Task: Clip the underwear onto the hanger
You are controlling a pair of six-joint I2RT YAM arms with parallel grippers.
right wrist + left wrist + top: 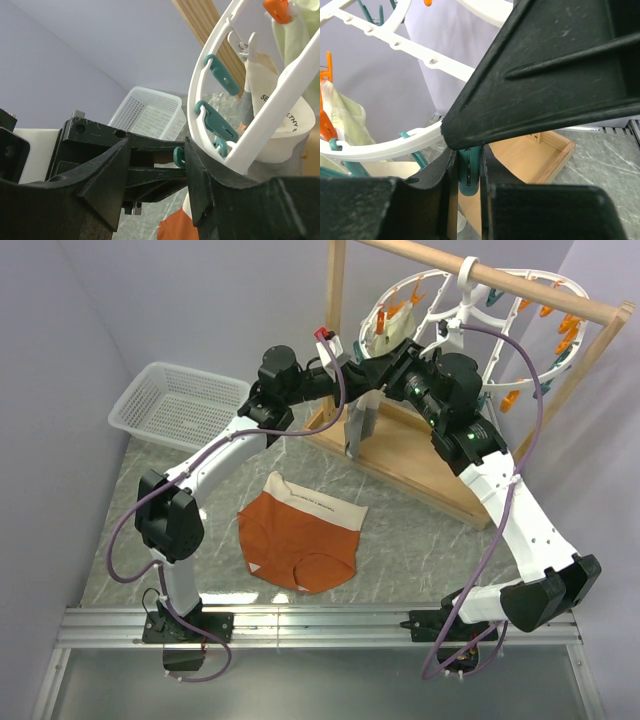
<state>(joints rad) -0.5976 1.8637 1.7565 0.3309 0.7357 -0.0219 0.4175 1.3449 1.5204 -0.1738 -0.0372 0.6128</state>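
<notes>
Top external view: one hanger [452, 308] is hung from the wooden rod [530, 288], and one underwear [300, 540] is seen lying flat on the table [410, 540], gripped by neither arm. Peg preparation is judged to be in hand: the left gripper [469, 165] is closed on one teal clothespin [469, 176], while the right gripper [157, 155] is spread open. Next, the underwear must be fetched and its waistband fed into a peg.

A grey marbled tabletop [410, 540] carries rust-orange fabric briefs with a wide cream waistband [300, 540] lying flat near its middle, a white plastic mesh basket [180, 405] at its far left corner, a pale wooden frame's flat base [420, 455] at far right, and a metal rail [320, 625] along its near edge.
</notes>
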